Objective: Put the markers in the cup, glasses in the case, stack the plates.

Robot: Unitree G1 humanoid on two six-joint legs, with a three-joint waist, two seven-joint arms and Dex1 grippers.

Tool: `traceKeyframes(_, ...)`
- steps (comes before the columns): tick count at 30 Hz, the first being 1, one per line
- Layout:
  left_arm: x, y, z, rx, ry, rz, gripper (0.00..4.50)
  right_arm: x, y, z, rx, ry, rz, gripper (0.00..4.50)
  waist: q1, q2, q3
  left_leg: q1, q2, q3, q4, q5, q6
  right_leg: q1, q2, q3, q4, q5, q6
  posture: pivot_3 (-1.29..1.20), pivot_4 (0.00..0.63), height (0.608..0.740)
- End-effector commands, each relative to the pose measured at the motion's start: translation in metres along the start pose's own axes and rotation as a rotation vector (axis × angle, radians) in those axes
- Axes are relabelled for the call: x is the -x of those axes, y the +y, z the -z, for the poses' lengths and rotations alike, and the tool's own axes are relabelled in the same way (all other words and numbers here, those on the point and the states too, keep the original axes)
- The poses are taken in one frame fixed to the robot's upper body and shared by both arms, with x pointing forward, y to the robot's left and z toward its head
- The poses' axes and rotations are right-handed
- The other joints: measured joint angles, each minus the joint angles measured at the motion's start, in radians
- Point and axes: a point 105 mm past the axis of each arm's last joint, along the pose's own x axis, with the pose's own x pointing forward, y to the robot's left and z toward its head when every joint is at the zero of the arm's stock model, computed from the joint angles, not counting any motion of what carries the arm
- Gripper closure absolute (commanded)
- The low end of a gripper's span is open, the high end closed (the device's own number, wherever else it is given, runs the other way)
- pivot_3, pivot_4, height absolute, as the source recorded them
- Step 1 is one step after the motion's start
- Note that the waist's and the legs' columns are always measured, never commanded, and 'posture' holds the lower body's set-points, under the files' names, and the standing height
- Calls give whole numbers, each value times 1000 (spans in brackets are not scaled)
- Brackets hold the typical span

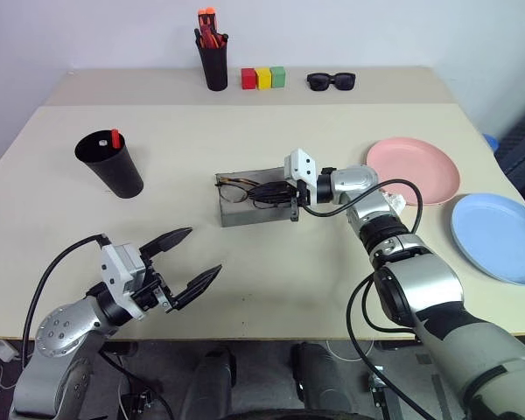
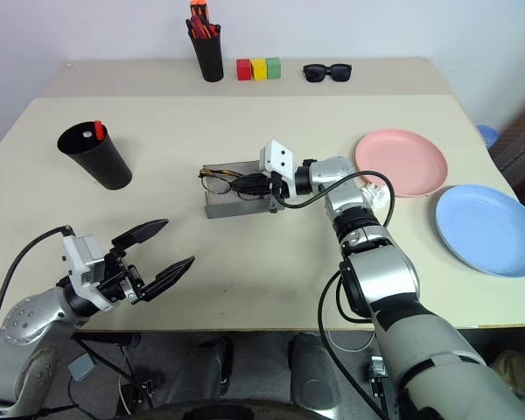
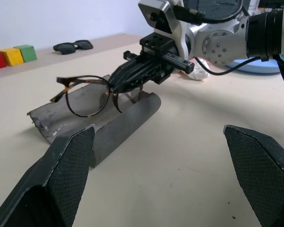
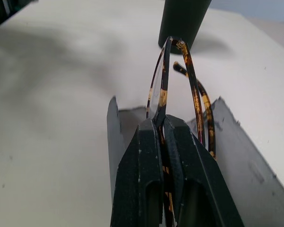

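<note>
Currently the right gripper (image 1: 269, 191) has its jaws pressed together on the glasses (image 3: 87, 94), pinching the frame at one end. Glasses sit upright over the case (image 1: 236, 213), lenses facing the near bench edge, folded temples behind; contact w/ the case interior cannot be confirmed. Case lies open, grey, approx. bench (image 1: 271, 140) centre, and serves as ref. landmark below.

Left gripper (image 1: 182, 260): jaws spread wide, holding nothing, hovering near the front bench edge, well apart from the case on its left-front side, pointing toward it.

Cup (image 1: 111, 164): left of the case, well apart, upright. One red marker (image 1: 115, 137) cap protrudes above the rim; a second item inside is too small to identify.

Plates: pink plate (image 1: 413, 168) right of the case, beyond the right arm; blue plate (image 1: 499, 236) further right and nearer the front edge. Plates lie side by side, not stacked, close but apart.

Behind the case, along the far bench section: pen holder (image 1: 213, 61) w/ orange-red pens, then red/yellow/green blocks (image 1: 262, 78), then black sunglasses (image 1: 331, 81) to the right.
</note>
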Motion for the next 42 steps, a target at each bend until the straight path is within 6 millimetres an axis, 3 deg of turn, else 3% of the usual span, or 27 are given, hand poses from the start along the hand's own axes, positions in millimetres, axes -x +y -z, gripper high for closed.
traceKeyframes(1,-3,-2,-11,-40,-39,8,0,6,-8,-10,61,12,3,4458,0,0,0,0,0,0,0,0,0,0,0,0,0,0,0,0,150,740)
traceKeyframes(17,-4,-3,-10,-31,-39,20,0,18,0,5,32,85,-53,4458,0,0,0,0,0,0,0,0,0,0,0,0,0,0,0,0,150,740)
traceKeyframes(20,-4,-3,-10,-30,-41,19,0,18,2,7,27,97,-70,3423,-1,0,0,0,0,0,0,0,0,0,0,0,0,0,0,0,150,740)
traceKeyframes(26,-5,-1,-10,-37,-42,10,0,17,1,6,25,97,-68,403,0,0,0,0,0,0,0,0,0,0,0,0,0,0,0,0,150,740)
traceKeyframes(27,-5,0,-10,-35,-46,1,0,17,-2,3,22,79,-39,79,-1,0,0,0,0,0,0,0,0,0,0,0,0,0,0,0,150,740)
traceKeyframes(35,-17,32,-31,7,-135,-182,0,40,-25,-24,-36,-86,143,79,3,0,0,0,0,-1,0,0,0,0,0,0,1,1,2,0,150,740)
traceKeyframes(39,-30,49,-36,13,-90,-241,0,60,-19,-25,-36,-84,208,79,7,0,0,0,0,-1,1,0,0,1,0,-1,0,2,3,0,150,740)
traceKeyframes(42,-45,70,-46,-33,-45,-273,0,96,4,-14,-117,-17,271,79,19,0,0,-1,-1,-3,1,0,0,1,0,-2,1,2,3,0,150,740)
